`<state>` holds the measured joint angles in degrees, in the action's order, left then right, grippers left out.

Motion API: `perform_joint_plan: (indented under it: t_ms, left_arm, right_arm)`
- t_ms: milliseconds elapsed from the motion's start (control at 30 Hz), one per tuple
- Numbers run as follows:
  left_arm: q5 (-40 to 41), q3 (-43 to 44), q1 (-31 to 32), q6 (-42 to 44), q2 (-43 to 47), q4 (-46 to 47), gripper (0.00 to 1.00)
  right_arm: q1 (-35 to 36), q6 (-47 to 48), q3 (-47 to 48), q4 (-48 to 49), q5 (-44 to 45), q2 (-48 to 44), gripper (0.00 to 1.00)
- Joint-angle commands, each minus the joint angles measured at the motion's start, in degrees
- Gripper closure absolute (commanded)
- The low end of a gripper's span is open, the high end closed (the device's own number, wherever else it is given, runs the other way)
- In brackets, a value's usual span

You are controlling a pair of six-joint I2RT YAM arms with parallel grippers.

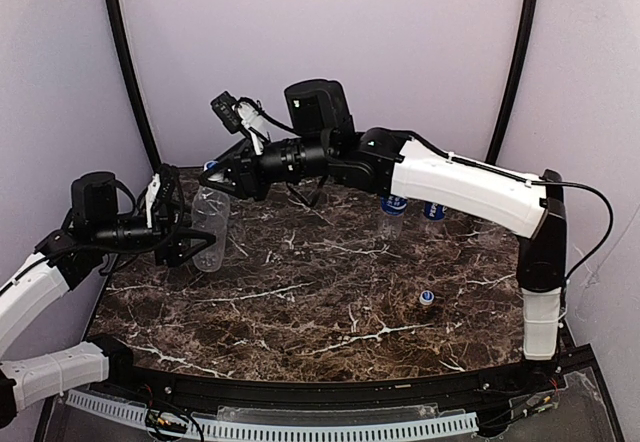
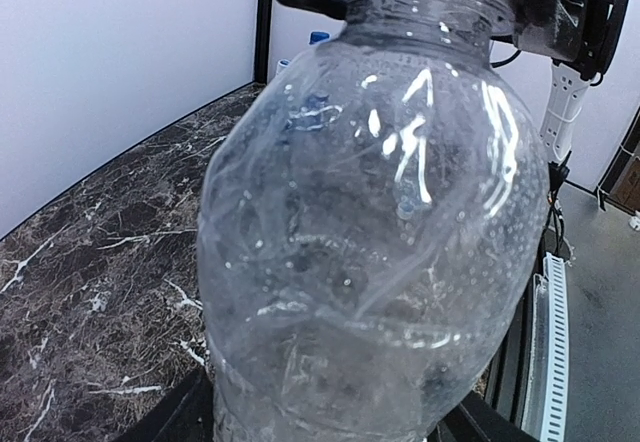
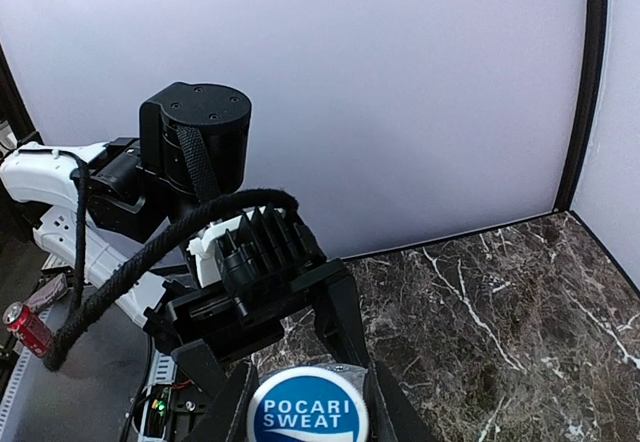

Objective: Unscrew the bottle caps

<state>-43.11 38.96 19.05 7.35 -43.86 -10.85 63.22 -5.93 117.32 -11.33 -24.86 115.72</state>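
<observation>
A plain clear bottle [image 1: 211,230] leans over the table's far left, and it fills the left wrist view [image 2: 370,242]. My left gripper [image 1: 198,239] is part open around the bottle's lower body, a dark finger [image 2: 172,414] on each side. My right gripper [image 1: 224,179] reaches in from the right and is shut on the bottle's white-and-blue cap [image 3: 308,409]. That cap reads POCARI SWEAT and sits between the two fingers [image 3: 232,414]. Two bottles with dark blue labels [image 1: 393,212] [image 1: 433,209] stand at the back right. A loose cap [image 1: 427,298] lies on the marble.
A blue-capped bottle [image 1: 210,166] stands behind the held one in the left wrist view. The dark marble table [image 1: 330,302] is walled in by pale panels with black posts [image 1: 128,62]. The right arm [image 1: 470,187] spans the back of the table.
</observation>
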Motion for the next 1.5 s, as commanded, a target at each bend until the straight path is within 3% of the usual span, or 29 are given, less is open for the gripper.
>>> perform_joint_plan:
  t_ms: [0,167,267,367,500,667,700,767,833,867,1033,1167,1267,1467]
  left_arm:
    - [-2.81,2.12,0.82,-0.64,-0.91,1.36,0.30]
    - [-3.47,1.32,1.27,-1.92,-1.28,3.46,0.32]
    - [-4.04,1.30,1.57,-2.26,-1.47,4.46,0.19]
    - [-4.30,1.25,1.60,-2.92,-1.49,5.05,0.17]
    - [-4.13,0.64,1.61,-2.64,-1.22,5.06,0.25]
    - [-3.55,0.08,1.61,-2.28,-0.73,4.64,0.48]
    - [-3.29,0.07,1.61,-1.93,-0.71,4.35,0.50]
    - [-2.43,0.30,1.61,-1.03,-0.66,3.44,0.52]
    - [-0.36,0.82,1.63,0.93,-0.58,1.71,0.53]
    - [2.21,1.35,1.62,2.10,-0.55,0.87,0.53]
    - [20.68,2.87,1.61,18.64,-0.33,-2.27,0.55]
    - [38.90,3.29,1.80,30.77,-0.62,3.26,0.63]
    - [44.62,3.35,3.23,38.48,-0.67,7.72,0.68]
    - [49.99,2.07,6.11,47.91,-0.53,10.53,0.70]
  right_arm:
    - [0.65,-1.74,1.43,4.70,-2.47,0.87,1.00]
    - [0.64,-2.64,1.34,5.37,-3.06,1.39,1.00]
    - [0.64,-3.11,1.34,5.95,-3.12,1.68,1.00]
    - [0.61,-3.09,1.27,6.28,-2.96,1.59,1.00]
    - [0.67,-2.58,0.50,6.24,-2.52,0.99,1.00]
    - [0.47,-2.45,-1.76,6.17,-1.50,-0.40,1.00]
    - [0.36,-2.64,-2.21,6.19,-1.25,-0.86,0.91]
    - [-0.03,-3.40,-3.73,6.29,-1.84,-1.92,0.46]
    - [-0.92,-5.04,-5.08,6.36,-4.19,-3.48,0.25]
    - [-1.50,-6.03,-5.85,6.49,-4.86,-4.43,0.21]
    - [-2.31,-9.24,-12.94,8.78,-1.06,-10.21,0.24]
    - [-1.70,-13.77,-16.13,10.15,7.17,-10.60,0.31]
    - [-1.49,-17.44,-14.26,8.38,12.92,-7.95,0.33]
    - [-1.35,-19.13,-6.80,6.55,13.00,-2.99,0.33]
